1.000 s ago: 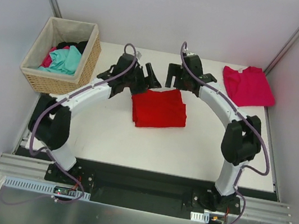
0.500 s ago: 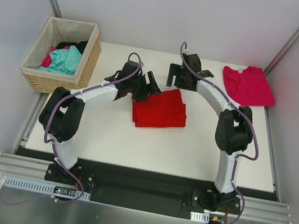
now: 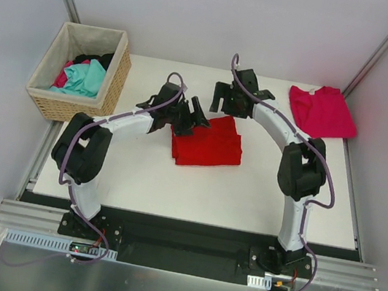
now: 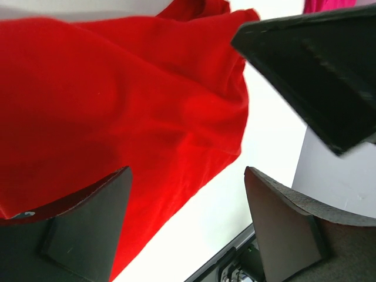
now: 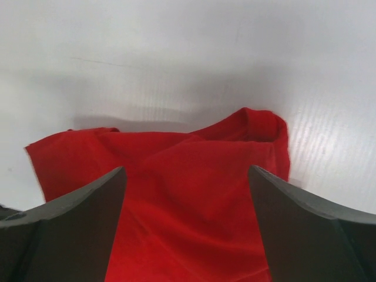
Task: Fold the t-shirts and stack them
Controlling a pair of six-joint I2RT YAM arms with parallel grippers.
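Observation:
A bright red t-shirt (image 3: 207, 142) lies folded to a rough square in the middle of the table. A magenta-pink t-shirt (image 3: 323, 111) lies folded at the far right corner. My left gripper (image 3: 198, 111) hovers open at the red shirt's far left corner. In the left wrist view the red cloth (image 4: 117, 106) runs under the left finger, and nothing sits between the fingers of the gripper (image 4: 187, 223). My right gripper (image 3: 223, 98) hangs open just beyond the red shirt's far edge. In its own view the gripper (image 5: 188, 235) looks down on the red shirt (image 5: 188, 194) and holds nothing.
A wicker basket (image 3: 115, 81) at the far left holds teal, pink and black clothes. The two grippers are close together over the shirt's far edge; part of the right gripper (image 4: 317, 70) fills the left wrist view's top right. White walls close in the back and sides.
The left arm has drawn its elbow in and its gripper has shifted right toward the red shirt's corner. The right gripper has edged left and back. Neither shirt has moved.

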